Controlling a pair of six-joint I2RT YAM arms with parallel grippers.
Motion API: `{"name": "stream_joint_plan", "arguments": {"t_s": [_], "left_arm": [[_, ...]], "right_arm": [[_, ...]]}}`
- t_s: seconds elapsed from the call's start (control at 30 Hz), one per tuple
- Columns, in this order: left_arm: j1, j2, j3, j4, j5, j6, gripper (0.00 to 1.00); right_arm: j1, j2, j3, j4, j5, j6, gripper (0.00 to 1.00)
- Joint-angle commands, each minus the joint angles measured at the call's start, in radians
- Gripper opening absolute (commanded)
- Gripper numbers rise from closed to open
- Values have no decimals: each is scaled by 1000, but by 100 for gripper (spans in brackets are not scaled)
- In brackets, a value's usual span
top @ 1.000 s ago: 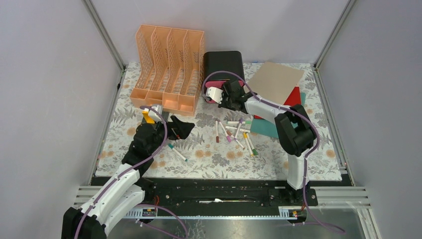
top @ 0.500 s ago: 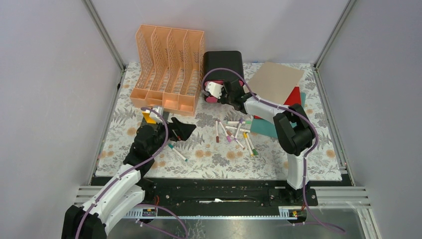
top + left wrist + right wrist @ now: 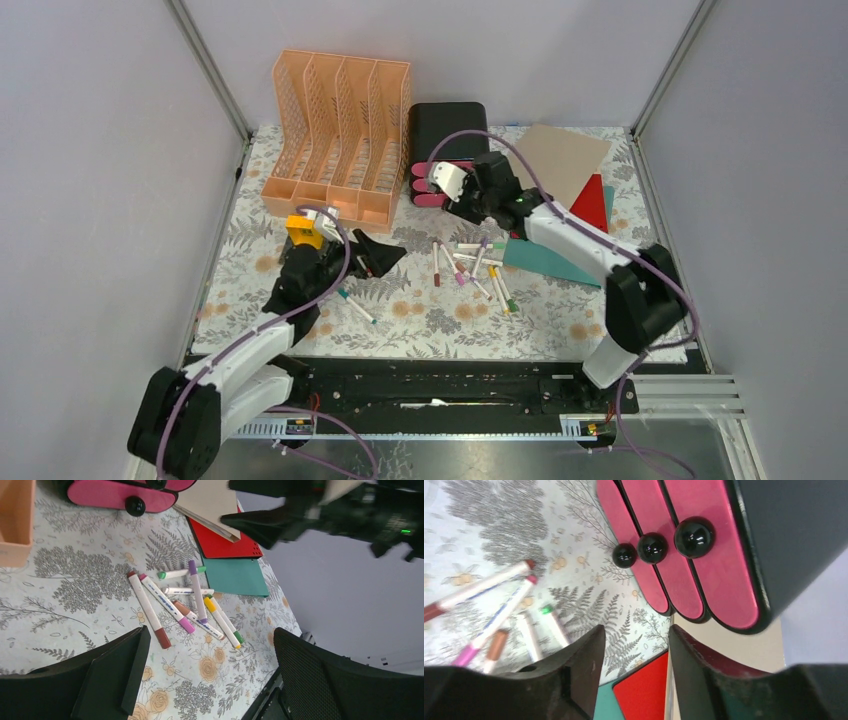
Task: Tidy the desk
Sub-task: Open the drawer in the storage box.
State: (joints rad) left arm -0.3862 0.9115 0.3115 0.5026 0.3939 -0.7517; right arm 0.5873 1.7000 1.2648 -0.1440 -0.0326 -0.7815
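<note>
The tabletop (image 3: 560, 330) is filling the middle of the top view from the near rail to the back wall. It is wearing a pale cloth printed with grey ferns and tan-orange flowers, and a metal frame is running along its edges. At its back left an orange slotted file rack (image 3: 338, 140) is standing upright. Just right of it a black drawer box (image 3: 448, 125) is showing three pink fronts (image 3: 684, 555) with black knobs. A single marker (image 3: 355, 305) is lying toward the front left, and a loose cluster of markers (image 3: 475, 265) is lying near the centre. To the right, a tan sheet (image 3: 560, 160) is overlapping a red folder (image 3: 592, 198) and a teal folder (image 3: 545, 258).

The left arm (image 3: 250, 345) is stretching forward from its base over the left half of the cloth. The left fingers (image 3: 115, 670) are standing wide apart and holding nothing, and they are pointing toward the marker cluster.

The right arm (image 3: 580, 245) is reaching from the right side diagonally toward the back centre. The right fingers (image 3: 574, 665) are standing partly apart with nothing between them, just in front of the pink fronts without touching them.
</note>
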Motion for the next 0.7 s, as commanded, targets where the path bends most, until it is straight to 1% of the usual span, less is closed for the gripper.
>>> {"name": "stream_joint_plan", "arguments": {"t_s": [0.0,0.17,0.2,0.3,0.4,0.5,0.67], "left_arm": [[-6,88,27,177,55,-80,99],[-83,206,73,227,-4,-77,99],[-100,231,93,232,-21,-73,99],[-149,313,135,255,-73,-66,99],[-190,405,182,284,-121,-69,99],[-228,504,240,299,-177,-73,99],[-275,660,338,296,-284,-82,99]], "right_arm": [[3,-167,-32,-141,-153,96,61],[2,-328,-97,-252,-272,163,73],[2,-370,-108,-271,-290,175,75],[-4,-473,-155,-307,-324,184,87],[-49,-584,-232,-275,-351,179,99],[-130,-654,-299,-219,-407,192,100],[-174,-691,-348,-202,-398,172,100]]}}
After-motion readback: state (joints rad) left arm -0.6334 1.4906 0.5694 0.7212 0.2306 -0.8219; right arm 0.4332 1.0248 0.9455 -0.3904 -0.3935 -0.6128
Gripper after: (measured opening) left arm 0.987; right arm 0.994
